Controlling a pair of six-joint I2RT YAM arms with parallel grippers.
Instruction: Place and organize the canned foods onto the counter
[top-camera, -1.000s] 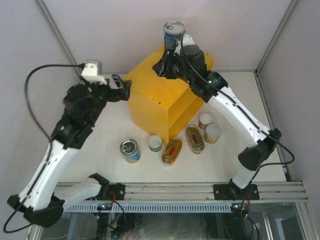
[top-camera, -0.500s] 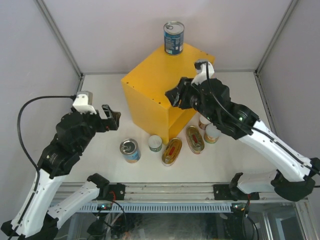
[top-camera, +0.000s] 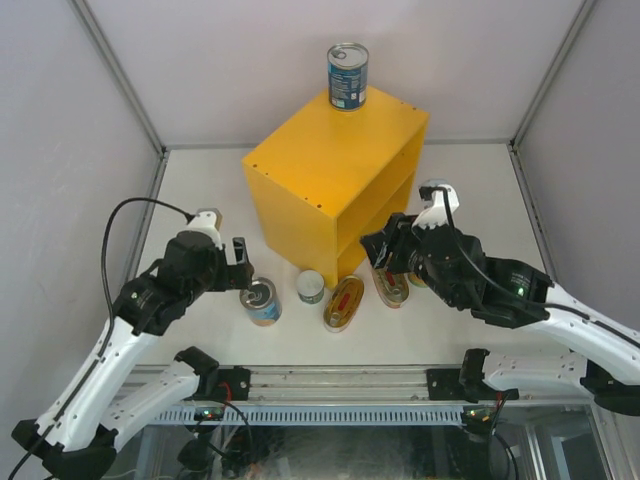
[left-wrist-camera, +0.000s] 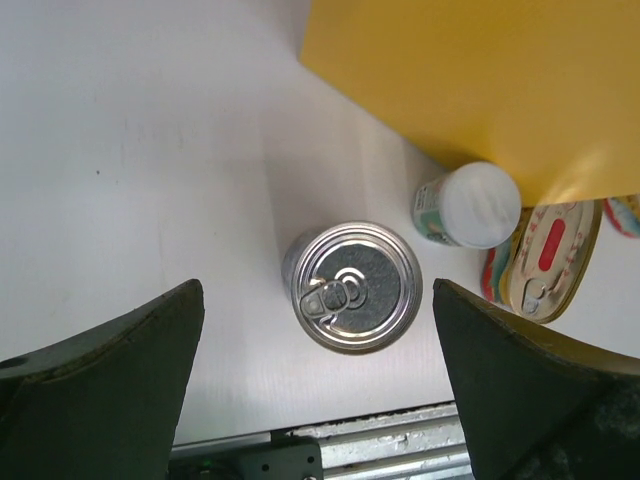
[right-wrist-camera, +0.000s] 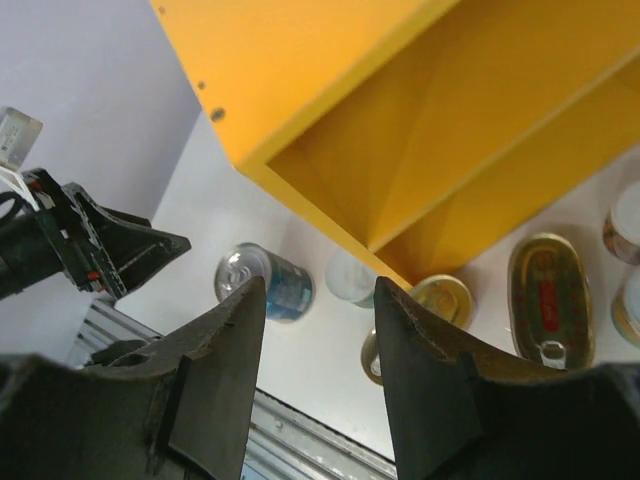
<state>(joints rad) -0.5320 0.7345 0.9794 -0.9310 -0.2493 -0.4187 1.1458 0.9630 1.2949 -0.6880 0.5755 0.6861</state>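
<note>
One tall blue-labelled can (top-camera: 348, 75) stands upright on the far edge of the yellow counter (top-camera: 320, 165). A second blue can (top-camera: 261, 300) stands on the table; my left gripper (top-camera: 241, 266) hovers open above it, and in the left wrist view that can (left-wrist-camera: 355, 287) lies between the wide-apart fingers of the gripper (left-wrist-camera: 318, 287). My right gripper (top-camera: 375, 250) hangs open and empty in front of the counter's shelf opening. On the table lie a small pale-lidded can (top-camera: 311, 287) and two oval tins (top-camera: 343, 303) (top-camera: 392, 283). More small cans (right-wrist-camera: 625, 228) show at the right wrist view's edge.
The metal rail (top-camera: 350, 385) runs along the table's near edge, just below the cans. White walls close in the table on three sides. The counter's inner shelf (right-wrist-camera: 470, 130) is seen from above in the right wrist view.
The right gripper drew back from the blue can on the counter top and down to the counter's front. The left arm swung from the counter's left side to above the table's blue can.
</note>
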